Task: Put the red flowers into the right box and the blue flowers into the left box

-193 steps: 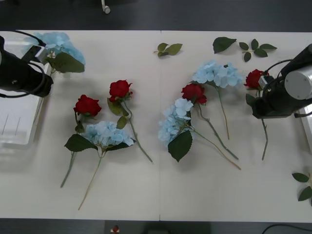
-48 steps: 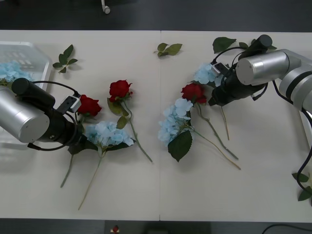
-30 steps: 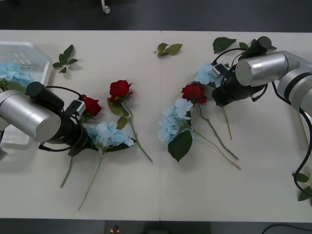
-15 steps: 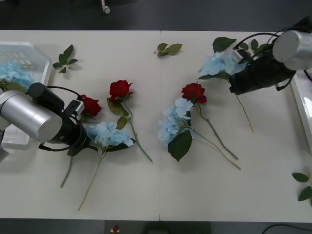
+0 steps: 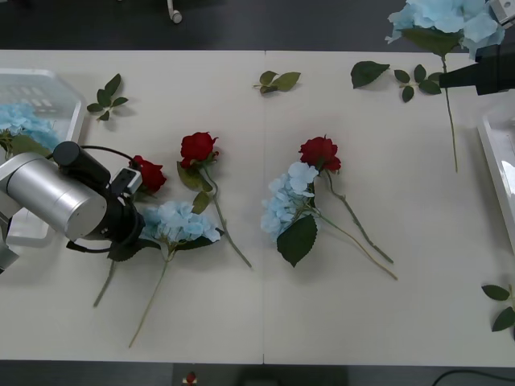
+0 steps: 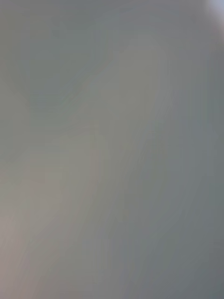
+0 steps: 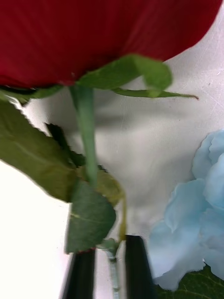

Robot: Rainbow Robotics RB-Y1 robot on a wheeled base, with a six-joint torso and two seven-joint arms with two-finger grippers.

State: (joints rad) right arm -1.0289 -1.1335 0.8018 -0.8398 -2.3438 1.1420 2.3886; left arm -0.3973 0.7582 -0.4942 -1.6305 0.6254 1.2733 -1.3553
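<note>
Between the left gripper's (image 7: 108, 271) two dark fingers (image 7: 137, 268) runs the thin green stem of a red rose (image 7: 93, 32); the fingers stand close together on that stem, closing around it just below its leaves, not yet clamped. From the front, the gripper itself is hidden under the left arm's silver wrist, and the rose's bloom (image 5: 150, 174) peeks out just beyond it, with its stem trailing out below the arm. A blue flower (image 5: 179, 221) lies just beside this gripper on the table (image 5: 265, 322).

At the far right corner, the right gripper (image 5: 483, 76) is cut off by the picture's edge; a blue flower (image 5: 442, 16) hangs raised there with its stem dangling over the table, and the fingers are together on it. The right wrist view is a grey blur with nothing to make out.

Two more red roses (image 5: 198, 148) (image 5: 319, 152) and another blue flower (image 5: 286, 199) lie mid-table. The left box (image 5: 60, 84) holds a blue flower (image 5: 24, 121); the right box (image 5: 495, 165) shows at the right edge.
</note>
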